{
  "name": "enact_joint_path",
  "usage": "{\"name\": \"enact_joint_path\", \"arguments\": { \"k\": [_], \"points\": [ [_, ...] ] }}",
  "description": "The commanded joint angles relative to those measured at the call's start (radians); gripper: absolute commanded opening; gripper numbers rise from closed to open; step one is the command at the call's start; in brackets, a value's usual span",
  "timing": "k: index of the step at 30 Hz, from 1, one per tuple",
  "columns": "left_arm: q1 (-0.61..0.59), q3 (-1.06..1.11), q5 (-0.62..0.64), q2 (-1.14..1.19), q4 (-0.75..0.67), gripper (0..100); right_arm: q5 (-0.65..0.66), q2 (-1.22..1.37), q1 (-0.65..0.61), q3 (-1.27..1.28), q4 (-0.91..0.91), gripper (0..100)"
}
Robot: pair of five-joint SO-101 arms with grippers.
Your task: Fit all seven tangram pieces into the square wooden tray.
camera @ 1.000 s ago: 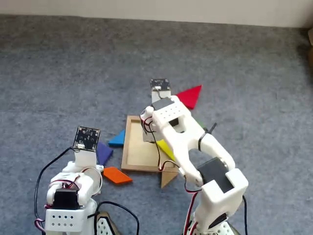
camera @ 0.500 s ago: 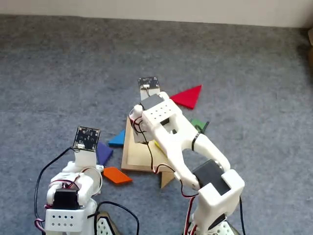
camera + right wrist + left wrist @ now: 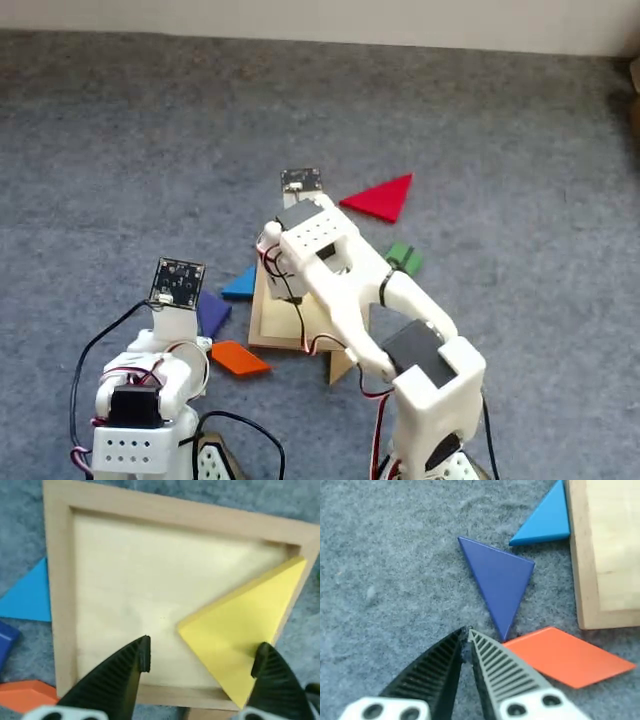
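The square wooden tray [image 3: 125,580] lies under my right gripper [image 3: 201,655], which hangs open above it with nothing between its fingers. A yellow triangle [image 3: 245,630] lies in the tray, its long edge overlapping the tray's rim. My left gripper [image 3: 467,632] is shut and empty, its tips just short of a dark blue triangle [image 3: 500,582]. Beside that are an orange parallelogram [image 3: 567,655] and a light blue triangle [image 3: 545,522] against the tray's outer edge [image 3: 577,570]. In the high view a red triangle [image 3: 380,198], a green piece [image 3: 402,258] and a tan triangle [image 3: 343,365] lie around the tray [image 3: 268,325].
Everything sits on grey carpet [image 3: 120,150]. The right arm [image 3: 340,280] stretches over the tray and hides most of it in the high view. The left arm's base [image 3: 135,410] stands at the near left.
The right arm has shifted slightly left over the tray, and its wrist covers the tray's far left part. The left arm has not moved.
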Motion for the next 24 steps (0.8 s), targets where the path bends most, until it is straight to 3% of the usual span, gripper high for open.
{"name": "enact_joint_path", "arguments": {
  "k": [1, 11, 20, 24],
  "points": [
    [0.016, 0.021, 0.005, -0.024, 0.003, 0, -0.014, 0.001, -0.018, -0.013, 0.001, 30.0],
    [0.016, 0.021, 0.005, -0.024, 0.003, 0, -0.008, -0.01, -0.004, -0.013, 0.035, 30.0],
    [0.016, 0.021, 0.005, -0.024, 0.003, 0, -0.005, -0.263, 0.002, -0.012, 0.05, 30.0],
    [0.016, 0.021, 0.005, -0.024, 0.003, 0, 0.074, -0.271, -0.018, -0.01, 0.013, 30.0]
  ]
}}
